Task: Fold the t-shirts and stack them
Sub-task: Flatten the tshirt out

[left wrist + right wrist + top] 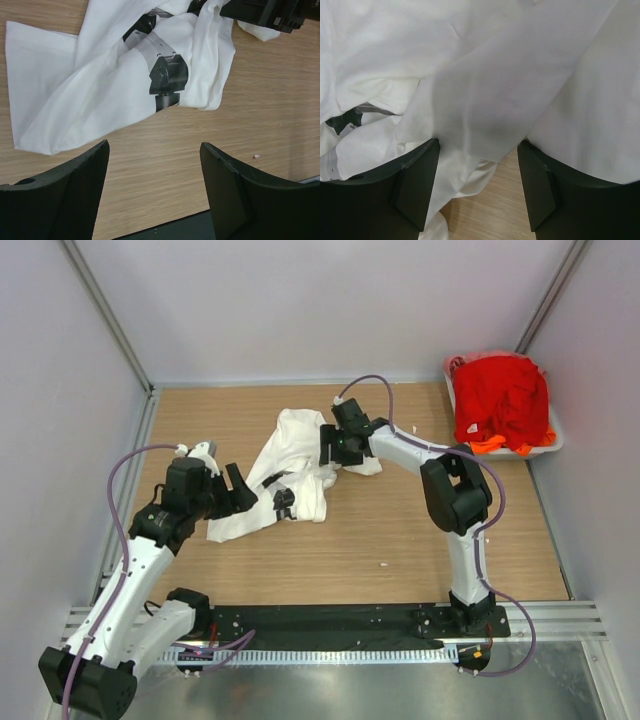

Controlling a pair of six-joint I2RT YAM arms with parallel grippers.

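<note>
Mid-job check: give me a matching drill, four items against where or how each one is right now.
1 white shirt
2 red shirts
3 left gripper
4 right gripper

A open over the wooden table
B crumpled mid-table
C open over white cloth
D piled at far right

Pairs: 1-B, 2-D, 3-A, 4-C

A: How many shirts?
B: One white shirt [290, 465] on the one table [400, 540]. The red heap [500, 395] and the orange cloth [487, 446] are bundled together, so I cannot count the shirts there.
A: Tubs?
B: One tub [556, 443].
A: Arms?
B: Two: a left arm [130, 580] and a right arm [455, 495].
</note>
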